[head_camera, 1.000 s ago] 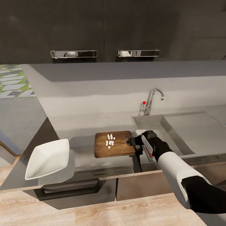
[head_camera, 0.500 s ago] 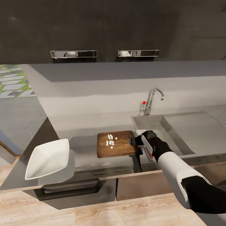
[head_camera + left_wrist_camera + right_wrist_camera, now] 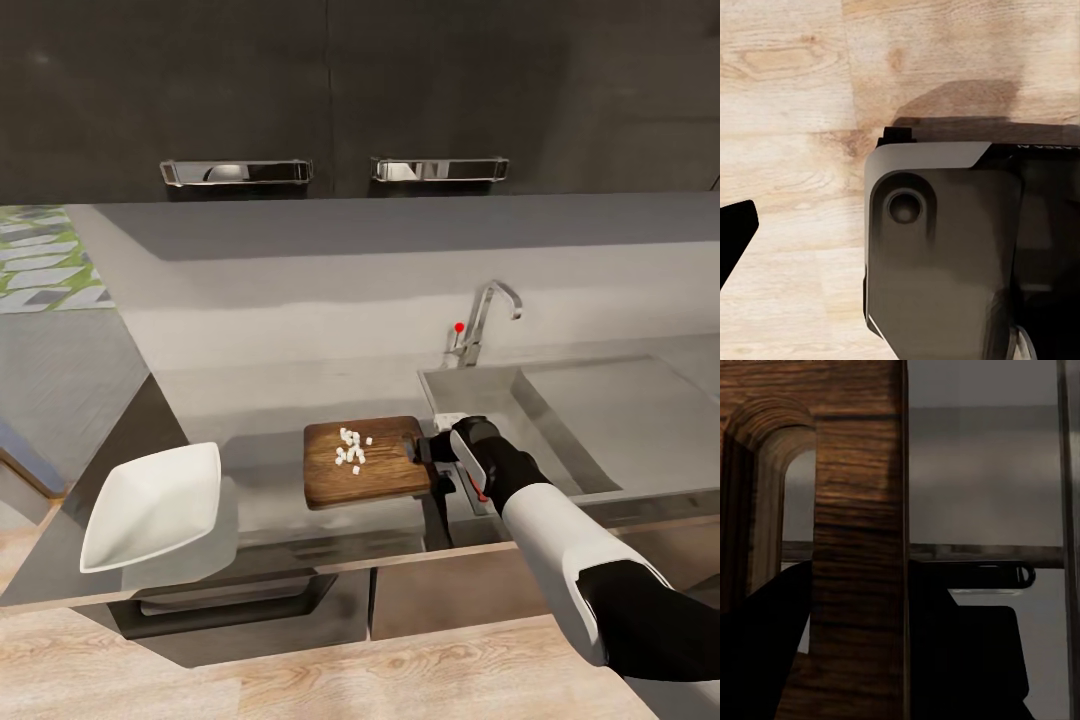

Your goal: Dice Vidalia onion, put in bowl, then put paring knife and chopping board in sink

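The chopping board (image 3: 365,462) is seen lying on the grey tabletop (image 3: 270,400), just left of the sink (image 3: 560,410), with a small heap of white diced onion pieces (image 3: 351,449) resting on its upper middle. The board's right edge, by its handle hole, is gripped by the right end effector (image 3: 432,460), whose fingers are clamped on the wood; in the right wrist view the board (image 3: 859,547) is shown close up, with dark fingers (image 3: 967,637) on either side of it. The bowl (image 3: 155,503) is set well to the left of the board, at the tabletop's front edge, and is empty. The chrome tap (image 3: 483,320) with its red knob is seen behind the basin. Whether the left end effector is apart or together cannot be told; wooden floor (image 3: 795,112) and a dark part of the robot are shown in the left wrist view
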`<state>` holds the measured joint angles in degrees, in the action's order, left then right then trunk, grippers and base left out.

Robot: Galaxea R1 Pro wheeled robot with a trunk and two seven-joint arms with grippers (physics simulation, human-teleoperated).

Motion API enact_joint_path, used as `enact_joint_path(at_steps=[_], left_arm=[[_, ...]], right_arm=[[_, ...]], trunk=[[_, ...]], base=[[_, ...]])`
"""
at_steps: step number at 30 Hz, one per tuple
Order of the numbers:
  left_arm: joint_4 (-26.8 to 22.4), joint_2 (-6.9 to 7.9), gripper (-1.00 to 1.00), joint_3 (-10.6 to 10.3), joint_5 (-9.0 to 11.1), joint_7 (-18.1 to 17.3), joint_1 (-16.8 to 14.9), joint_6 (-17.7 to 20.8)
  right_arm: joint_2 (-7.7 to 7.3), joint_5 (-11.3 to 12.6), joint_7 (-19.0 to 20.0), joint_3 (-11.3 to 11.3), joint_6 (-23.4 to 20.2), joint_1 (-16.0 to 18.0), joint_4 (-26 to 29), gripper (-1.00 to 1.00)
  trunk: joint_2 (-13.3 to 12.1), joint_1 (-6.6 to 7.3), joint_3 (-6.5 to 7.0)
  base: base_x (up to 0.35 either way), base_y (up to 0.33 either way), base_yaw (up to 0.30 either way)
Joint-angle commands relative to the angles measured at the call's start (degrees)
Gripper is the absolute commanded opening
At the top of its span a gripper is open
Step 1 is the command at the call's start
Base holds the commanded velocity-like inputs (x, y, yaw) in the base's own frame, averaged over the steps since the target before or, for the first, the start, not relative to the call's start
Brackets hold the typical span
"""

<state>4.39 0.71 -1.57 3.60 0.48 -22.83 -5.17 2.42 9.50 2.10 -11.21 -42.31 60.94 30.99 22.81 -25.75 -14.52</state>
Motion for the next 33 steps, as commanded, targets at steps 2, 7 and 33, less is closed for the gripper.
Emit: enact_joint_path(at_steps=[2,7,33], left_arm=[[0.3,-0.01,1.0,-0.2,0.4,0.0,-0.1,-0.5],[0.3,-0.01,1.0,-0.2,0.4,0.0,-0.1,-0.5],[0.1,0.95,1.0,-0.1,0.3,0.3,-0.1,-0.6]], right_arm=[[-0.04,0.5,-0.2,-0.2,-0.2,0.1,0.0,-1.0],[-0.04,0.5,-0.2,-0.2,-0.2,0.1,0.0,-1.0],[-0.3,0.4,-0.1,-0.1,-0.3,0.1,0.0,-1.0]], trunk=[[0.1,-0.03,-0.02],[0.1,-0.03,0.37],[0.1,-0.03,2.71]], base=[[0.0,0.0,0.0],[0.0,0.0,0.0],[0.0,0.0,0.0]])
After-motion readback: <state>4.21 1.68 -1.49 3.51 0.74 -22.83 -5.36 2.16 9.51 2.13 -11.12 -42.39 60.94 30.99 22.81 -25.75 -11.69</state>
